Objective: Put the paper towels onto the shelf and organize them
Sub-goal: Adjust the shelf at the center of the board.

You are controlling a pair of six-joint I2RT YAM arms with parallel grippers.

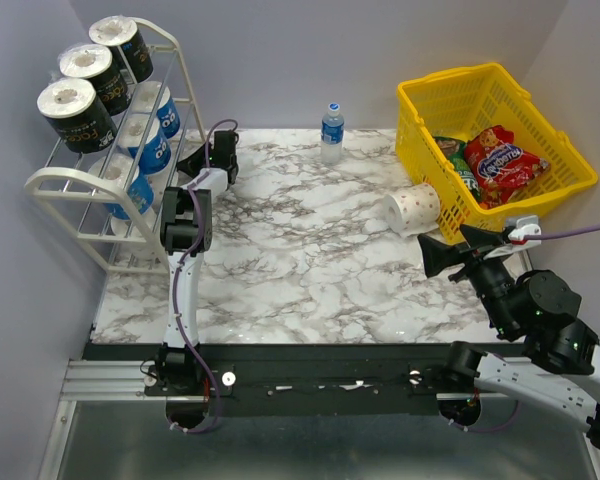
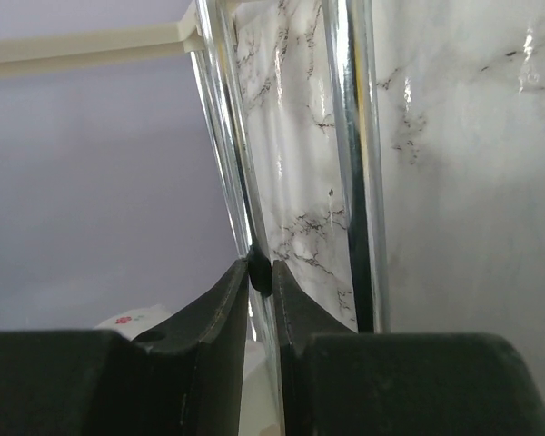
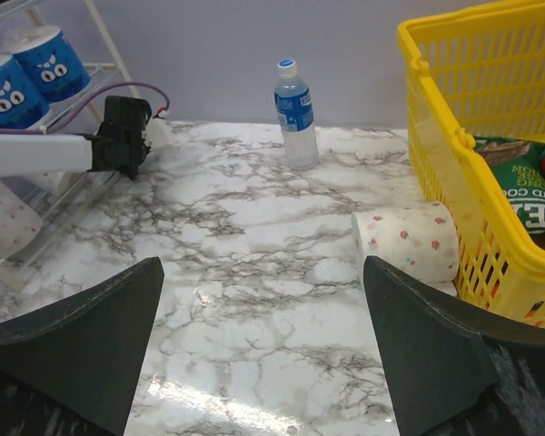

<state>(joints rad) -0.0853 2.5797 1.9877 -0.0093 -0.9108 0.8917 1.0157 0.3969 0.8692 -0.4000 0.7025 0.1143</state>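
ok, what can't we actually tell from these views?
- Left gripper: the left wrist view is too close. The fingers nearly meet at a shelf bar, but gripping it or not is unclear.
- Bottom tier: in the top view, the left arm and upper tiers cover it, so the roll count is unknown.
- Dotted roll by the shelf: cut by the right wrist view's left edge.
- Basket contents: partly behind its wall in both views.

Marble table [image 1: 310,260], upright water bottle [image 1: 331,132] near its back edge, yellow basket [image 1: 425,135] holding snack bags [image 1: 502,160]
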